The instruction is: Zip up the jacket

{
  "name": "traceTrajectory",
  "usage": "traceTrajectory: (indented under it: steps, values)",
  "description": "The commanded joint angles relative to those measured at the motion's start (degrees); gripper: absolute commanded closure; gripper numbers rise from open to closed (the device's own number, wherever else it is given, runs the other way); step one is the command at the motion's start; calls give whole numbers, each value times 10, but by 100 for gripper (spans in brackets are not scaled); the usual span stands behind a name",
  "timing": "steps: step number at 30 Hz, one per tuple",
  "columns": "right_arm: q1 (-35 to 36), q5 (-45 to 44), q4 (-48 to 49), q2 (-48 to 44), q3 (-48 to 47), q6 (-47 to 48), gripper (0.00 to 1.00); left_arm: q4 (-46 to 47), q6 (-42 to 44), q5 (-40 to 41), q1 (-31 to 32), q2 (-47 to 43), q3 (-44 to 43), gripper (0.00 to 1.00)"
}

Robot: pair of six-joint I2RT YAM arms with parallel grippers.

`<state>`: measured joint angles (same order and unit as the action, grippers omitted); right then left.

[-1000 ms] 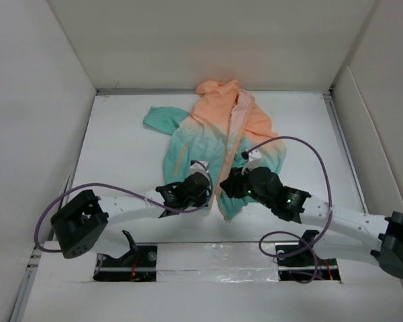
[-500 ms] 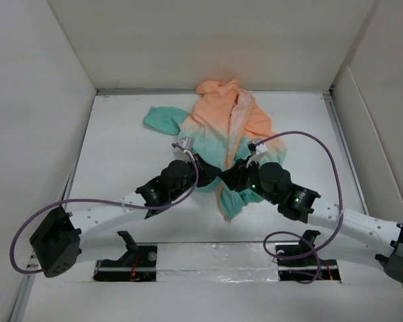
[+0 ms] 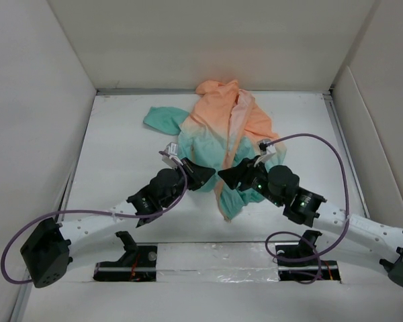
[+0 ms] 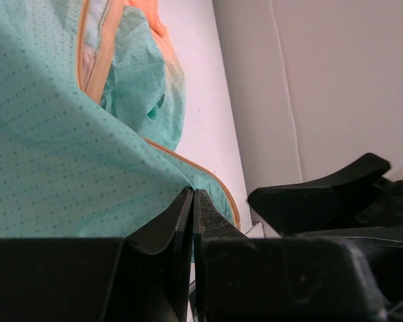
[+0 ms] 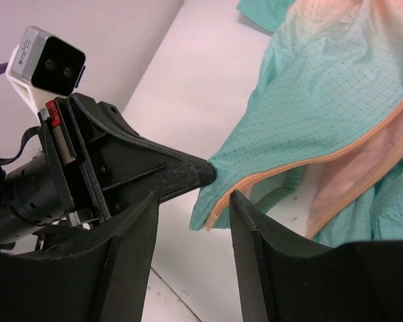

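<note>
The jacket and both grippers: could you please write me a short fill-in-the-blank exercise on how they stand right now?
1. The left gripper has its jaws ___ on the teal end of the jacket.
2. The right gripper has its jaws ___, with nothing gripped between them.
3. The jacket's front is not yet ___, so the pink lining shows.

Missing words: shut; open; zipped

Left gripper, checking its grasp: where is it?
The left gripper sits left of centre in the top view, shut on the jacket's teal hem corner, the open right gripper close beside.
</note>
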<state>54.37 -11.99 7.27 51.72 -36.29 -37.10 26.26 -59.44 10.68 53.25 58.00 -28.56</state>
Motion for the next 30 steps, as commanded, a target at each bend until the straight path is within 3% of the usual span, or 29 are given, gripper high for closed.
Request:
traceTrajectory:
  steps: [1, 9, 13, 30]
  values:
    - [-3, 16, 52, -2, 17, -19, 48, 62, -16, 8, 1, -22, 10, 100]
    - [-3, 33, 59, 5, 25, -31, 49, 75, -16, 15, 1, -35, 17, 100]
    - [-3, 46, 114, 6, 37, -30, 56, 78, -14, 1, 1, -32, 12, 100]
    - [-25, 44, 146, 24, 33, -25, 72, 107, -19, -25, 1, -39, 32, 100]
